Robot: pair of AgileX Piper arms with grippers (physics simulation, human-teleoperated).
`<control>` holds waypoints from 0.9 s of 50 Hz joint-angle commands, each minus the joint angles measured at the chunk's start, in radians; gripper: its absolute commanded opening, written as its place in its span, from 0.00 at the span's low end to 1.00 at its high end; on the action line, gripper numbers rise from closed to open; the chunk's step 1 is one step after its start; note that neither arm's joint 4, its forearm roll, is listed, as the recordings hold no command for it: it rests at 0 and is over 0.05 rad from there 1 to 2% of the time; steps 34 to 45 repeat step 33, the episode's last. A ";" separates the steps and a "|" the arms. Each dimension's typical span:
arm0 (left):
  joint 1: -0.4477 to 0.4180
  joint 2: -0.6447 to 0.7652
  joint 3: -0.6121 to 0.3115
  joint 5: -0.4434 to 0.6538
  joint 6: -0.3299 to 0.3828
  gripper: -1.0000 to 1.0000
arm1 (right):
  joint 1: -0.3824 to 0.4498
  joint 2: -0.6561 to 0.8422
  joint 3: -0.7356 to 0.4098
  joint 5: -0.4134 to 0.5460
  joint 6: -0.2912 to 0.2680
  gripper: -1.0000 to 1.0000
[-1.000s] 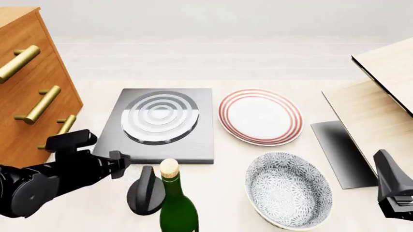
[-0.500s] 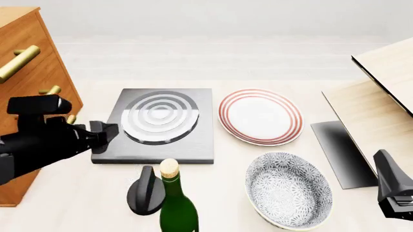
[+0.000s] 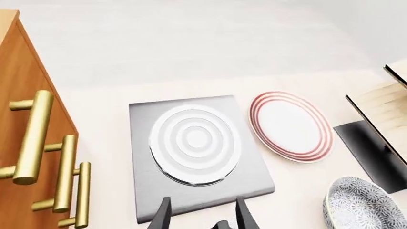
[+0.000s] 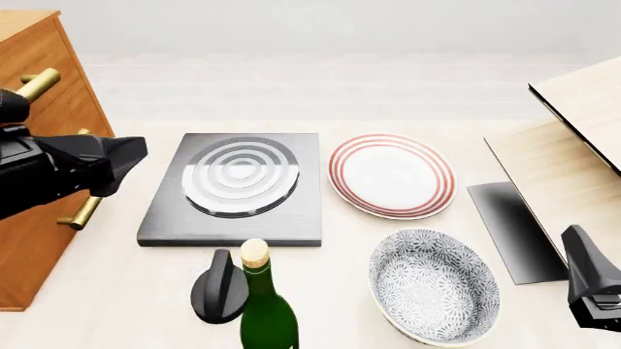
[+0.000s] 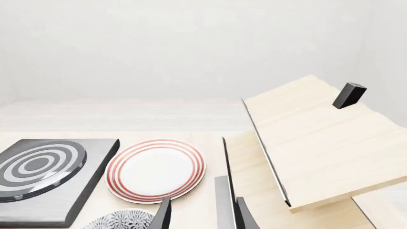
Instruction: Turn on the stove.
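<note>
The stove (image 4: 233, 190) is a dark-grey square slab with concentric silver rings, left of centre on the table. Its black ridged knob (image 4: 217, 288) stands apart in front of it, upright beside a green bottle (image 4: 266, 309). My left arm (image 4: 58, 171) hangs raised at the left, beside the slab and well above and behind the knob. In the left wrist view the left gripper (image 3: 203, 220) is open and empty over the slab's near edge (image 3: 190, 143); only the knob's top shows, at the bottom edge of that view. My right gripper (image 5: 202, 218) is open and empty at the front right (image 4: 592, 287).
A red-ringed white plate (image 4: 391, 174) lies right of the stove, with a patterned bowl (image 4: 434, 285) in front of it. A flat dark sheet (image 4: 514, 229) and a wooden structure (image 4: 572, 145) are at the right. A wooden drawer cabinet with brass handles (image 4: 39, 87) stands at the left.
My left arm has risen and drawn back to the left, away from the knob and the stove's front corner. The right arm, knob and bottle have not moved.
</note>
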 commanded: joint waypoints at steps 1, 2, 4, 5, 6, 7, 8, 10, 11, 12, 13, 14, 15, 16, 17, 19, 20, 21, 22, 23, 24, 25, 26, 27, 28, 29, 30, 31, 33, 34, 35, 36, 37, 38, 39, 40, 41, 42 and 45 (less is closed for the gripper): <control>-0.002 -0.071 -0.048 0.053 0.006 1.00 | 0.000 0.000 0.000 0.000 0.000 1.00; -0.002 -0.077 -0.051 0.054 0.004 1.00 | 0.000 0.000 0.000 0.000 0.000 1.00; -0.003 -0.082 -0.052 0.055 0.003 1.00 | 0.000 0.000 0.000 0.000 0.000 1.00; -0.006 -0.089 -0.052 0.057 0.001 1.00 | 0.000 0.000 0.000 0.000 0.000 1.00; -0.006 -0.097 -0.054 0.056 -0.002 1.00 | 0.000 0.000 0.000 0.000 0.000 1.00; -0.007 -0.104 -0.054 0.056 -0.005 1.00 | 0.000 0.000 0.000 0.000 0.000 1.00; -0.007 -0.108 -0.052 0.055 -0.006 1.00 | 0.000 0.000 0.000 0.000 0.000 1.00; -0.014 -0.133 -0.051 0.048 -0.016 1.00 | 0.000 0.000 0.000 0.000 0.000 1.00; -0.011 -0.127 -0.047 0.048 -0.014 1.00 | 0.000 0.000 0.000 0.000 0.000 1.00; -0.012 -0.132 -0.044 0.044 -0.018 1.00 | 0.000 0.000 0.000 0.000 0.000 1.00; -0.017 -0.158 -0.044 0.035 -0.017 1.00 | 0.000 0.000 0.000 0.000 0.000 1.00; -0.025 -0.174 -0.046 0.031 -0.027 1.00 | 0.000 0.000 0.000 0.000 0.000 1.00; -0.025 -0.174 -0.046 0.031 -0.027 1.00 | 0.000 0.000 0.000 0.000 0.000 1.00; -0.043 -0.210 -0.057 0.028 -0.030 1.00 | 0.000 0.000 0.000 0.000 0.000 1.00; -0.043 -0.210 -0.057 0.028 -0.030 1.00 | 0.000 0.000 0.000 0.000 0.000 1.00; -0.069 -0.251 -0.062 0.026 -0.013 1.00 | 0.000 0.000 0.000 0.000 0.000 1.00; -0.075 -0.271 -0.057 0.020 -0.021 1.00 | 0.000 0.000 0.000 0.000 0.000 1.00; -0.076 -0.283 -0.055 0.016 -0.020 1.00 | 0.000 0.000 0.000 0.000 0.000 1.00; -0.081 -0.299 -0.056 0.014 -0.007 1.00 | 0.000 0.000 0.000 0.000 0.000 1.00; -0.085 -0.318 -0.055 0.011 -0.009 1.00 | 0.000 0.000 0.000 0.000 0.000 1.00; -0.088 -0.344 -0.051 0.007 -0.002 1.00 | 0.000 0.000 0.000 0.000 0.000 1.00; -0.087 -0.363 -0.048 0.006 0.003 1.00 | 0.000 0.000 0.000 0.000 0.000 1.00; -0.100 -0.400 -0.042 0.005 0.008 1.00 | 0.000 0.000 0.000 0.000 0.000 1.00; -0.100 -0.400 -0.042 0.005 0.008 1.00 | 0.000 0.000 0.000 0.000 0.000 1.00; -0.102 -0.427 -0.030 0.007 0.029 1.00 | 0.000 0.000 0.000 0.000 0.000 1.00; -0.102 -0.427 -0.030 0.007 0.029 1.00 | 0.000 0.000 0.000 0.000 0.000 1.00; -0.109 -0.450 -0.025 0.007 0.036 1.00 | 0.000 0.000 0.000 0.000 0.000 1.00; -0.123 -0.472 -0.023 0.012 0.077 1.00 | 0.000 0.000 0.000 0.000 0.000 1.00; -0.144 -0.521 -0.015 0.018 0.096 1.00 | 0.000 0.000 0.000 0.000 0.000 1.00; -0.144 -0.521 -0.015 0.018 0.096 1.00 | 0.000 0.000 0.000 0.000 0.000 1.00; -0.144 -0.521 -0.015 0.018 0.096 1.00 | 0.000 0.000 0.000 0.000 0.000 1.00; -0.144 -0.521 -0.015 0.018 0.096 1.00 | 0.000 0.000 0.000 0.000 0.000 1.00; -0.144 -0.521 -0.015 0.018 0.096 1.00 | 0.000 0.000 0.000 0.000 0.000 1.00; -0.144 -0.521 -0.015 0.018 0.096 1.00 | 0.000 0.000 0.000 0.000 0.000 1.00; -0.144 -0.521 -0.015 0.018 0.096 1.00 | 0.000 0.000 0.000 0.000 0.000 1.00; -0.144 -0.521 -0.015 0.018 0.096 1.00 | 0.000 0.000 0.000 0.000 0.000 1.00; -0.144 -0.521 -0.015 0.018 0.096 1.00 | 0.000 0.000 0.000 0.000 0.000 1.00; -0.144 -0.521 -0.015 0.018 0.096 1.00 | 0.000 0.000 0.000 0.000 0.000 1.00; -0.144 -0.521 -0.015 0.018 0.096 1.00 | 0.000 0.000 0.000 0.000 0.000 1.00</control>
